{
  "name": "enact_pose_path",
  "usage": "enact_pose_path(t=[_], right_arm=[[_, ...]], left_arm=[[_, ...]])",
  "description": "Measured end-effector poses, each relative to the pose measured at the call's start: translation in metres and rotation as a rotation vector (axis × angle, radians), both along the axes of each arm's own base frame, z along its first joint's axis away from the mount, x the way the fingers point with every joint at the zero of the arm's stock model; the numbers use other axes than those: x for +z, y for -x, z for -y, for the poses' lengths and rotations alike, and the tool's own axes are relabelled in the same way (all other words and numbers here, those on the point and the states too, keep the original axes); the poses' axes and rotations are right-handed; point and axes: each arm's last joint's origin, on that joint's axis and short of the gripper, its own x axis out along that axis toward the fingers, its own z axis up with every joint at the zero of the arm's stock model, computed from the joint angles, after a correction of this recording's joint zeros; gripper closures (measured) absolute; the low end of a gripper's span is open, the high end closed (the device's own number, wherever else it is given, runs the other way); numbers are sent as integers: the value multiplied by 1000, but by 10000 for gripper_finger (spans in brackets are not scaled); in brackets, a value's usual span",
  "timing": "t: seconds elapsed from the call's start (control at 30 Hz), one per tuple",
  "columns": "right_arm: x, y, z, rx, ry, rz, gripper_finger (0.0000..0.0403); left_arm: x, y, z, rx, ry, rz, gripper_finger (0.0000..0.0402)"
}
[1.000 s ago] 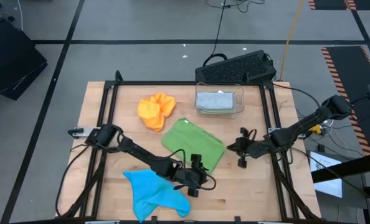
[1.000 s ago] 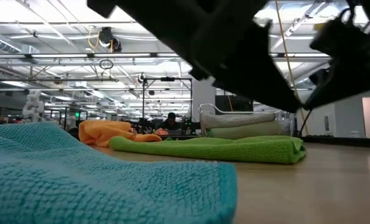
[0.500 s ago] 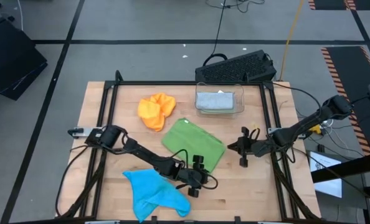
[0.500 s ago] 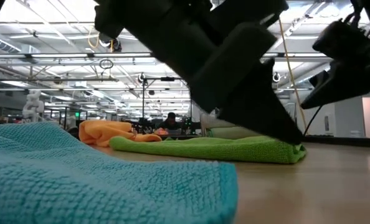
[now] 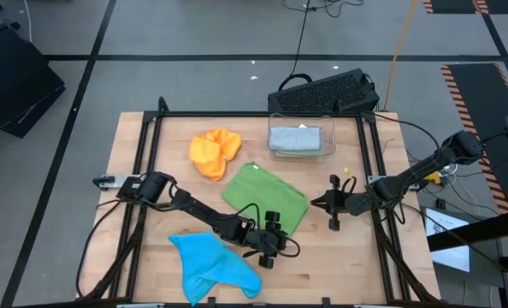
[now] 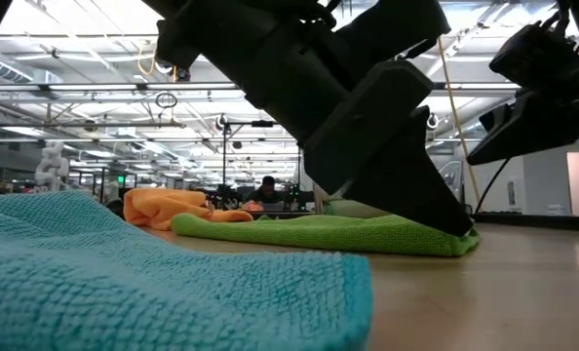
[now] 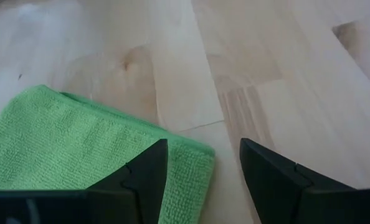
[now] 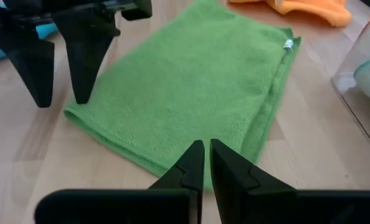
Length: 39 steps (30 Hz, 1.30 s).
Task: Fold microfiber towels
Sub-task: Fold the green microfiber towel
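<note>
A bright green towel point(image 5: 265, 199) lies folded flat at the table's middle; it also shows in the low view point(image 6: 299, 232). My left gripper point(image 5: 278, 243) is open, and its fingers stand on either side of the towel's near right corner point(image 7: 200, 152). My right gripper point(image 5: 327, 204) is shut and empty, just off the towel's right edge point(image 8: 269, 106). A blue towel point(image 5: 211, 265) lies crumpled at the near edge. An orange towel point(image 5: 214, 152) lies bunched at the far left. My left gripper's open fingers point(image 7: 144, 174) come down at a slant from the table's left onto the green towel's near right corner. I cannot tell whether they touch the cloth or the table.
A clear plastic bin point(image 5: 301, 139) with folded grey and pale towels stands at the far edge. A black wedge-shaped case lies behind it. Bare wood shows at the near right point(image 5: 339, 265). Black frame rails run along the table's sides.
My left gripper has come down toward the green towel's near right corner and moved slightly toward the table's right edge, staying open. The towels have kept still.
</note>
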Motion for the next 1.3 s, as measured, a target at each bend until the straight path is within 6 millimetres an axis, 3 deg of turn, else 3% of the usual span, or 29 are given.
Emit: enact_pose_path(t=[0.47, 0.63, 0.9, 1.13, 1.3], right_arm=[[1, -1, 0, -12, -25, 12, 385], [1, -1, -1, -11, -80, 9, 385], [0, -1, -2, -9, -95, 2, 385], [-13, -4, -8, 54, -56, -85, 382], [-24, -11, -24, 177, 28, -71, 343]], left_arm=[[-11, -2, -2, 14, -19, -7, 203], [-16, -3, -8, 36, -14, -35, 253], [-18, 0, -7, 9, -7, -82, 390], [-7, 11, 8, -25, -19, -102, 396], [2, 20, 21, -25, -23, -111, 392]])
